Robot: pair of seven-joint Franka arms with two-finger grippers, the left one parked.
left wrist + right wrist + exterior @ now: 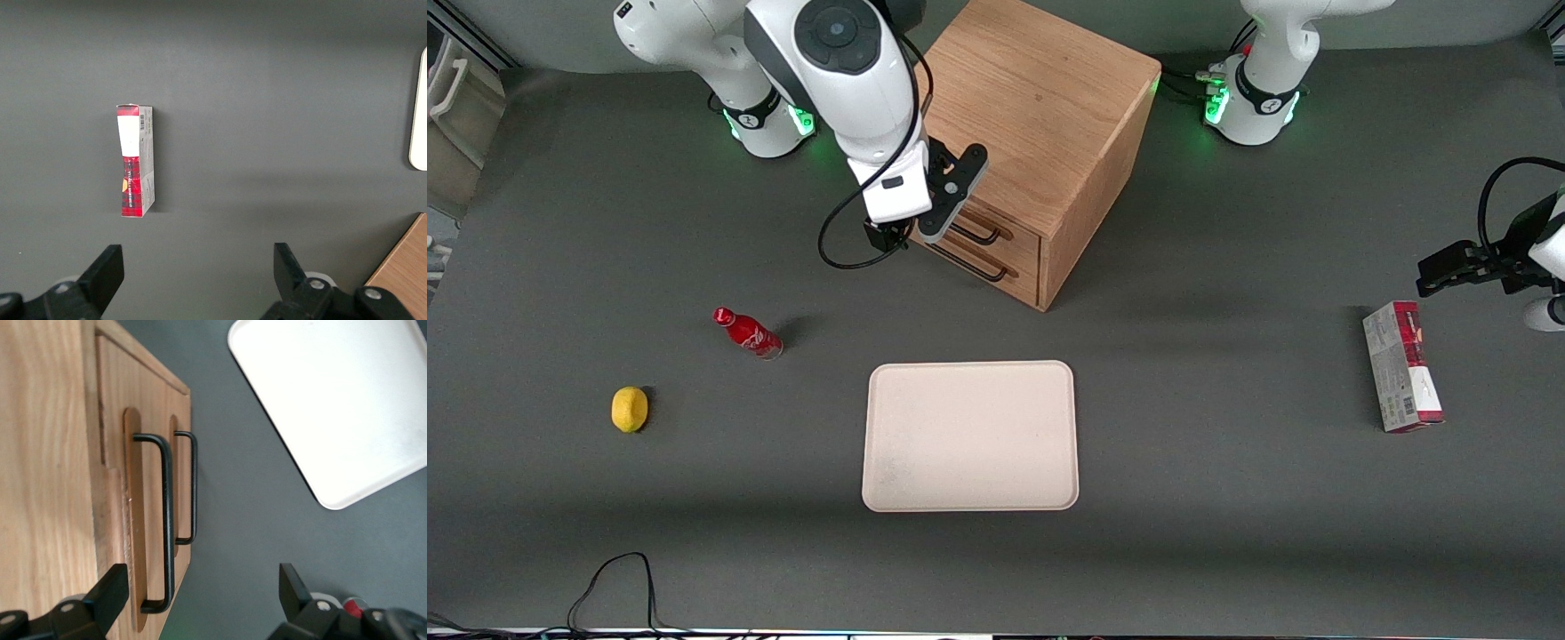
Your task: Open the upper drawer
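1. The working arm (845, 80) has glossy white shells with dark grey round joint caps.
2. A black cable (845, 231) loops from its wrist.
3. The gripper (925, 233), just above the drawer fronts, has black fingers (107, 597) on a white body.
4. Its base (769, 120) glows green, apparently from a ring light.

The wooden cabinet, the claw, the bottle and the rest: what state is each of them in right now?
upper drawer: shut, handle not gripped.
lower drawer: shut.
claw: open, in front of the upper drawer, holding nothing.
red bottle: capped, upright, on the table.
lemon: whole, resting on the table.
tray: flat, nothing on it.
red carton: closed, lying flat toward the parked arm's end.
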